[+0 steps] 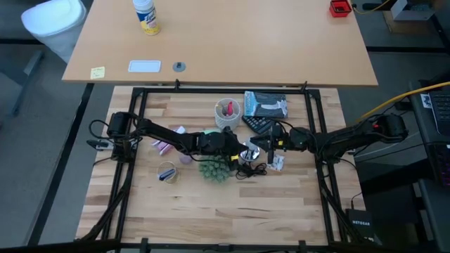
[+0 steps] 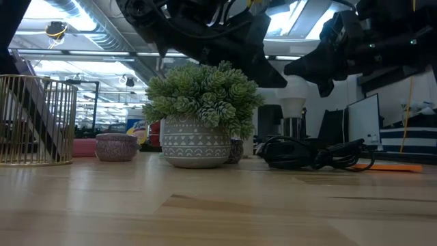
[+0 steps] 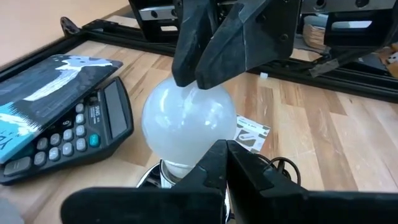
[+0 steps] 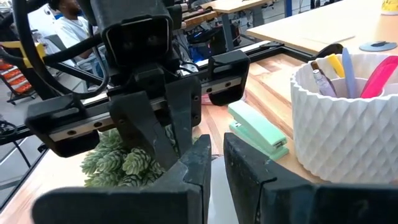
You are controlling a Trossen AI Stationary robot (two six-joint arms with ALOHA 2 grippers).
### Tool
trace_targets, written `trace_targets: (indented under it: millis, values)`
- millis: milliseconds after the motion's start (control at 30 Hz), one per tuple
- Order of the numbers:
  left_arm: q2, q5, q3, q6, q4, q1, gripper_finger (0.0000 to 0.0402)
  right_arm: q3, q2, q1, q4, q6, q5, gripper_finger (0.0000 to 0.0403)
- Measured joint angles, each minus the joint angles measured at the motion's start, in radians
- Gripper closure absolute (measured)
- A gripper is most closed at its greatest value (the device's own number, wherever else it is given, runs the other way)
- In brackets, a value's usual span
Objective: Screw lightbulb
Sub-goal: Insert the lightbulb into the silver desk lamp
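Note:
The white lightbulb [image 3: 183,124] stands upright with its neck down in the shiny silver socket dish [image 3: 149,179], mid-table [image 1: 250,152]. My left gripper [image 3: 225,148] comes from the table's left and is shut, its tips low in front of the bulb's side. My right gripper [image 3: 199,78] comes from the table's right and is slightly open, its tips at the bulb's rounded top. In the right wrist view my right gripper's own fingers [image 4: 216,158] partly hide the bulb, and the left gripper [image 4: 163,127] stands close ahead. My left gripper has its shut fingertips [image 3: 214,155] in front of the bulb's lower side [image 3: 205,140]; whether they touch it I cannot tell. My right gripper lays its slightly open fingertips [image 3: 189,71] against the bulb's rounded top [image 3: 186,93], slanting down from the table's right. Part of the bulb shows between its fingers, and the bulb stays upright in the socket dish.
A black calculator [image 3: 74,130] under a dark booklet lies just beyond the bulb. A white cup of pens [image 4: 348,118] and a mint stapler [image 4: 258,132] are toward the far edge. A potted green plant [image 1: 214,167] stands near the socket, with the black cord [image 2: 314,154] beside it.

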State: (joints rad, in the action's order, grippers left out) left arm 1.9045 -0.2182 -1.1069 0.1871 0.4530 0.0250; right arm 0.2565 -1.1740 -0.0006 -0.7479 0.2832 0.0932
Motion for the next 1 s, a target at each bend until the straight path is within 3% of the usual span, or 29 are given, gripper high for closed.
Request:
trace_targets:
  millis: [400, 633, 1000]
  values:
    - [0.000, -0.084, 0.000, -0.006, -0.006, 0.002, 0.0401, 0.000, 0.000, 0.000, 0.000, 0.027, -0.029, 0.0352]
    - [0.000, -0.189, 0.000, 0.009, -0.015, -0.003, 0.0400, 0.000, -0.002, 0.003, 0.008, 0.029, -0.089, 0.0352]
    - [0.000, -0.192, 0.000, 0.017, -0.015, -0.007, 0.0400, -0.002, -0.002, 0.002, -0.005, 0.028, -0.066, 0.0352]
